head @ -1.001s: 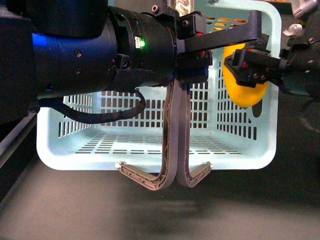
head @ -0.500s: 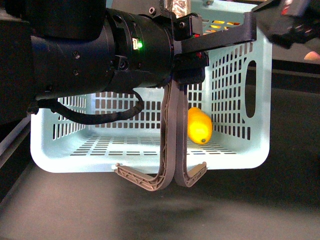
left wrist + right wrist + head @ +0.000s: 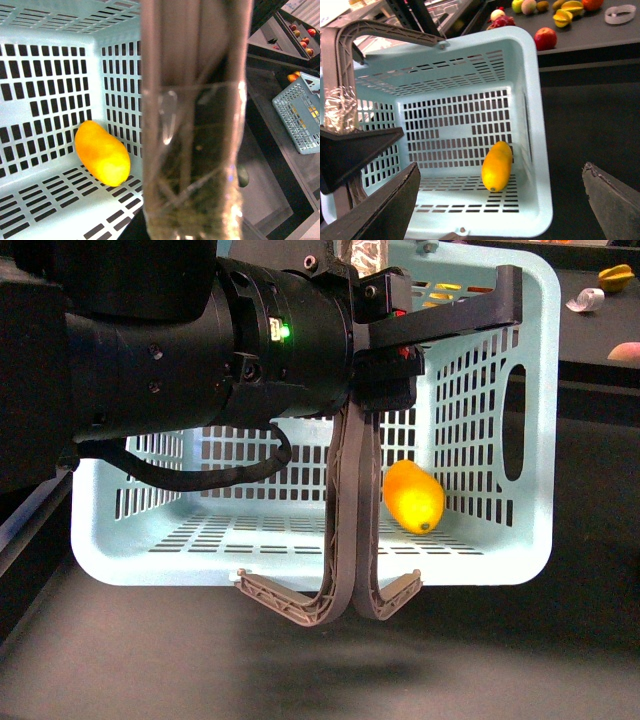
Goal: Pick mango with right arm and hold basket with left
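Clamps the left gripper on the two grey-brown ribbed handles of a pale aqua basket, jaws pressed together around them close to where clear tape wraps one handle. Shows a small green light glowing on the black arm, with a white marking beside it too small to read.

Finds the mango lying loose inside the basket, on the slotted bottom near a corner and the right-hand wall, touched by neither gripper. Holds the right gripper back away from the basket, fingers spread wide and gripping nothing.

Sets the scene on a matt black tabletop, shadow under the basket. Takes in, beyond, a dark shelf with a red apple, yellow fruit and a roll of tape, plus a second, blue-grey slotted basket off to one side.
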Tool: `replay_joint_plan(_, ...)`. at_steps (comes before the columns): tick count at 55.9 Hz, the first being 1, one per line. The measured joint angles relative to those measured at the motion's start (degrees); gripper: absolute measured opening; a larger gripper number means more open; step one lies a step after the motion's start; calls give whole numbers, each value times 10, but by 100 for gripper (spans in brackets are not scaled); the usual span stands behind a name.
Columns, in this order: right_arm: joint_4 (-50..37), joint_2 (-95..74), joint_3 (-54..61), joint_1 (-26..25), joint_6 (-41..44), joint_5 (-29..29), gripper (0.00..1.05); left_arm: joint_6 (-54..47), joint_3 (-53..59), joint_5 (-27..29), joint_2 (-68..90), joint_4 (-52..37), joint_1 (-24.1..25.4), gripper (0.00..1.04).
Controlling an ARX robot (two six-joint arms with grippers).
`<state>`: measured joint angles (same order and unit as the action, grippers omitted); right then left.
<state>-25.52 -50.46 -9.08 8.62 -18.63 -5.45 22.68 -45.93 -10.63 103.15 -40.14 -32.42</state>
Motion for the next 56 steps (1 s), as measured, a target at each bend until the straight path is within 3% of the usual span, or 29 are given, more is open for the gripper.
replay_joint_plan(12,151,174,37,24,16,82,97,-1,0,1,0,0,0,6)
replay_joint_plan(28,149,192,39,30,29,93,96,0,0,1,0,0,0,6)
replay_joint_plan(31,31,190,75,35,85,156,85,0,0,1,0,0,0,6)
replay_joint_plan(35,-20,208,88,24,134,160,72,-1,0,1,0,0,0,6)
replay_joint_plan(49,32,281,88,-12,176,125,35,-1,0,1,0,0,0,6)
replay_joint_plan(56,67,317,88,-71,182,58,14,0,0,1,0,0,0,6)
